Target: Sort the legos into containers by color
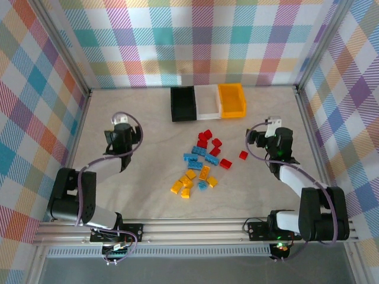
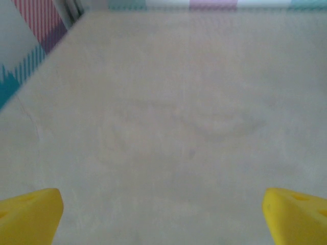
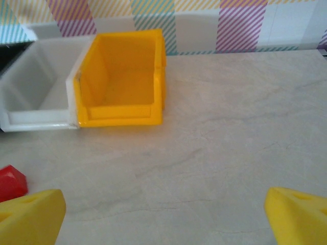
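Three joined containers stand in a row at the back: black (image 1: 183, 104), white (image 1: 206, 102) and yellow-orange (image 1: 231, 99), all empty. The legos lie loose mid-table: red ones (image 1: 208, 142) farthest, blue ones (image 1: 198, 157) in the middle, yellow-orange ones (image 1: 189, 181) nearest, and one red brick (image 1: 243, 155) apart to the right. My left gripper (image 1: 121, 125) (image 2: 163, 217) hovers open over bare table, left of the pile. My right gripper (image 1: 272, 129) (image 3: 163, 217) is open, facing the yellow-orange bin (image 3: 117, 116) and white bin (image 3: 36, 118), with a red brick (image 3: 10, 182) beside its left finger (image 3: 30, 217).
Checked walls (image 1: 195, 41) close in the table on three sides. A metal rail (image 1: 195, 229) with both arm bases runs along the near edge. Bare tabletop (image 1: 148, 136) lies between the left arm and the bricks.
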### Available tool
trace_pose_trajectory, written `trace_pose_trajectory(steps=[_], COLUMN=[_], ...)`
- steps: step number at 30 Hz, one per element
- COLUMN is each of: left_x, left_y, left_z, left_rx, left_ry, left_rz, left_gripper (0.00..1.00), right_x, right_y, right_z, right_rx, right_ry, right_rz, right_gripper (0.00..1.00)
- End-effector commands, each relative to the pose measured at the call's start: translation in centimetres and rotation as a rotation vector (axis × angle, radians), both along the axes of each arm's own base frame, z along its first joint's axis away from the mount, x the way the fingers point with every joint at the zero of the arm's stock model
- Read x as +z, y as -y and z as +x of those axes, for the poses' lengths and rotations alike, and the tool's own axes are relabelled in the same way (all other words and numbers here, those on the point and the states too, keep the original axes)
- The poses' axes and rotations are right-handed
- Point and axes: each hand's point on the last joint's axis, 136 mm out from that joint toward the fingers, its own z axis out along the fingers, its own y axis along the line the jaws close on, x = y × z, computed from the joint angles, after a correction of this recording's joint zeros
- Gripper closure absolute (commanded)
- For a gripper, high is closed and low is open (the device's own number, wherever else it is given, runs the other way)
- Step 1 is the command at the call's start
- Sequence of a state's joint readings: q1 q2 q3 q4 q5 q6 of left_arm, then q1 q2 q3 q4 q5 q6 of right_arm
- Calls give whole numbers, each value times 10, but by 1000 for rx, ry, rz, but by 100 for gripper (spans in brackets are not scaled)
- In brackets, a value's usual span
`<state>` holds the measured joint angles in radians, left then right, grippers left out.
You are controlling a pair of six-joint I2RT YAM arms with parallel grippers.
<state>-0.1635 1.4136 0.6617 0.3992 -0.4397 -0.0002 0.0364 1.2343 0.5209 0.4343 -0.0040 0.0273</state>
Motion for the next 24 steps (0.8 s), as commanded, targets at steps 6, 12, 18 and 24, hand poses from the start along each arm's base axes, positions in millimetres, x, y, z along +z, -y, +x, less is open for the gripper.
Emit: trace_pose_trajectory(steps=[6,12,18,24], left_x=[7,48,66,66], left_y=[-8,14,59,124], left_z=[-51,-66,-75,-82], left_rx=[103,41,-101,-309], left_ry=[-47,30,-6,-146], left_rz=[-130,-240,-399,-438], left_gripper=[0,0,0,0], right_x=[46,57,35,5], right_y=[-26,-49,-81,-103], right_z=[-19,-36,-59,-95], right_rx=[49,105,159,171], right_ry=[-105,-215,-499,-692], right_rz=[175,319,413,258], right_gripper=[0,0,0,0])
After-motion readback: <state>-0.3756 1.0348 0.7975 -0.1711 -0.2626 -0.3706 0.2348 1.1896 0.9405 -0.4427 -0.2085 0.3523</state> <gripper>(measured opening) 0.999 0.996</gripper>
